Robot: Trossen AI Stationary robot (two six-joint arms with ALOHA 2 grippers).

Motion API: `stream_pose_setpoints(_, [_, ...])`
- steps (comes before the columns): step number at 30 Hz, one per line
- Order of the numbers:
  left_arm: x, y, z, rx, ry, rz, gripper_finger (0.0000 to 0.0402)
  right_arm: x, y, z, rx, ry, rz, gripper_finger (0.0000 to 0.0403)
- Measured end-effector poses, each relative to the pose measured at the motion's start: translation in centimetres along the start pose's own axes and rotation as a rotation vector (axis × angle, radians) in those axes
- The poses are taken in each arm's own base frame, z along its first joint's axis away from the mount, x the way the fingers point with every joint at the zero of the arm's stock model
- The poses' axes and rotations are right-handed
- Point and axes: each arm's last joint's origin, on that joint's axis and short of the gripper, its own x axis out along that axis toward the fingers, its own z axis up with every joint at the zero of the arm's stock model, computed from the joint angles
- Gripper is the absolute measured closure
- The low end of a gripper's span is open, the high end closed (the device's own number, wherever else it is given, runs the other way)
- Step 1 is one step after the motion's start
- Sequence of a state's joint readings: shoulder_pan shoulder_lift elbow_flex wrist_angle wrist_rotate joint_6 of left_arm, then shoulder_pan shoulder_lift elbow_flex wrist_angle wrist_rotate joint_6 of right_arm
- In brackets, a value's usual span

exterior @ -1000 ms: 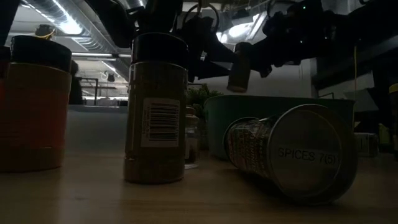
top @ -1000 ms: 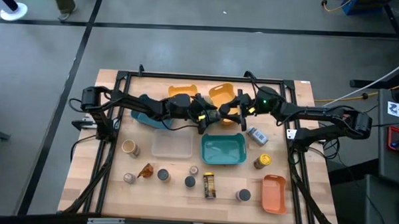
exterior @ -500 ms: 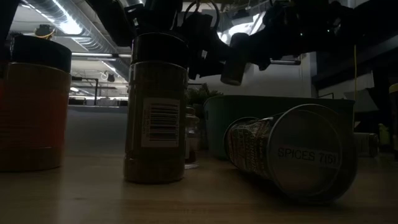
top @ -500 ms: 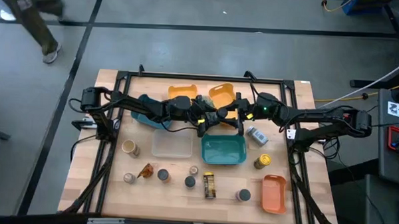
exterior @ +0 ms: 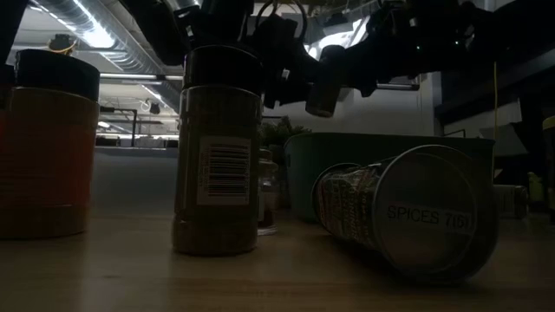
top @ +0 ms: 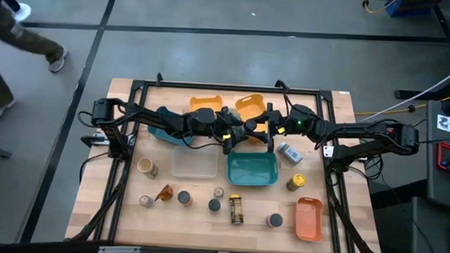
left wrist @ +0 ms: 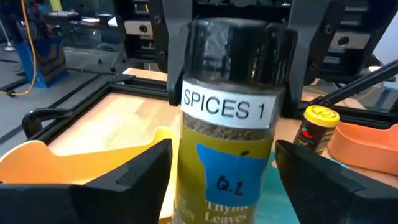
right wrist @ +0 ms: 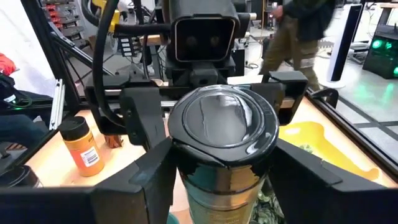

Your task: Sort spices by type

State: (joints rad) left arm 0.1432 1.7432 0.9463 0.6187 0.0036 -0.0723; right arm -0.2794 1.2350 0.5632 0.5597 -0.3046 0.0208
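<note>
A spice jar (left wrist: 227,143) with a black cap and a "SPICES 1" label hangs over the teal tray (top: 274,173) at the table's middle. My right gripper (right wrist: 224,163) is shut on its capped end. My left gripper (left wrist: 224,149) faces it, open, one finger on each side of the jar's labelled body; on one side a thin gap shows. In the low view the jar (exterior: 325,82) slants, cap up toward the right arm. Other spices stand or lie along the near part of the table: a tan jar (top: 145,166), an amber packet (top: 164,192), grey tins (top: 183,196), a yellow-lidded jar (top: 296,181). My right gripper pinches the jar between its two fingers (right wrist: 155,177), on the sides just below the cap's top (right wrist: 186,155). The fingers come about level from the table's right. The jar hangs clear of the tray, tilted, cap toward this arm. My left gripper: I cannot tell whether its fingers (left wrist: 155,168) touch the jar.
Two orange trays (top: 205,105) (top: 250,105) lie at the far side, a clear tray (top: 194,164) left of the teal one, another orange tray (top: 309,218) near right. A white-blue jar (top: 288,151) lies by the right arm. A person (top: 2,59) walks on the floor, far left.
My right gripper has swung toward my left gripper. The jar in it has tipped from nearly upright to slanting, its lower end going toward the left arm, and it has come between the left fingers.
</note>
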Motion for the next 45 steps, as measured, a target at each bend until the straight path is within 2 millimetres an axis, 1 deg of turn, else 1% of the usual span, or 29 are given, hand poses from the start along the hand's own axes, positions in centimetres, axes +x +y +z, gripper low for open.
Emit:
stream_pose_setpoints(3, [0.0,0.0,0.0,0.002,0.000,0.000,0.0165,0.0,0.0,0.0,0.000,0.000,0.000,0.0180])
stream_pose_setpoints(11, [0.0,0.0,0.0,0.022,0.001,0.000,0.0256,0.0,0.0,0.0,0.000,0.000,0.001,0.0180])
stream_pose_setpoints(15, [0.0,0.0,0.0,0.022,0.001,0.000,0.0281,0.0,0.0,0.0,0.000,0.001,0.001,0.0180])
stream_pose_setpoints(22, [0.0,0.0,0.0,0.022,0.004,0.001,0.0279,0.0,0.0,0.0,0.002,0.006,0.001,0.0180])
stream_pose_setpoints(24, [0.0,0.0,0.0,0.022,0.004,0.001,0.0279,0.0,0.0,0.0,0.003,0.006,0.001,0.0173])
stream_pose_setpoints(27, [0.0,0.1,-0.1,0.022,0.011,0.002,0.0280,0.0,0.0,-0.1,0.017,0.008,0.000,0.0148])
stream_pose_setpoints(31, [-0.3,0.0,0.2,0.034,0.010,0.002,0.0277,0.0,0.0,0.0,0.045,0.008,-0.001,0.0105])
stream_pose_setpoints(34, [-0.7,0.0,0.7,0.053,0.019,0.006,0.0276,-0.2,0.0,0.2,0.032,-0.002,-0.001,0.0079])
stream_pose_setpoints(37, [-1.2,0.0,1.3,0.054,0.024,0.010,0.0276,-0.5,0.1,0.6,-0.010,-0.012,-0.001,0.0062])
stream_pose_setpoints(41, [-2.4,0.2,2.4,0.072,0.048,0.019,0.0275,-1.3,0.4,1.1,-0.033,-0.006,-0.003,0.0053])
stream_pose_setpoints(45, [-4.1,0.7,3.4,0.069,0.108,0.057,0.0275,-2.5,0.7,1.6,-0.029,0.014,-0.035,0.0052])
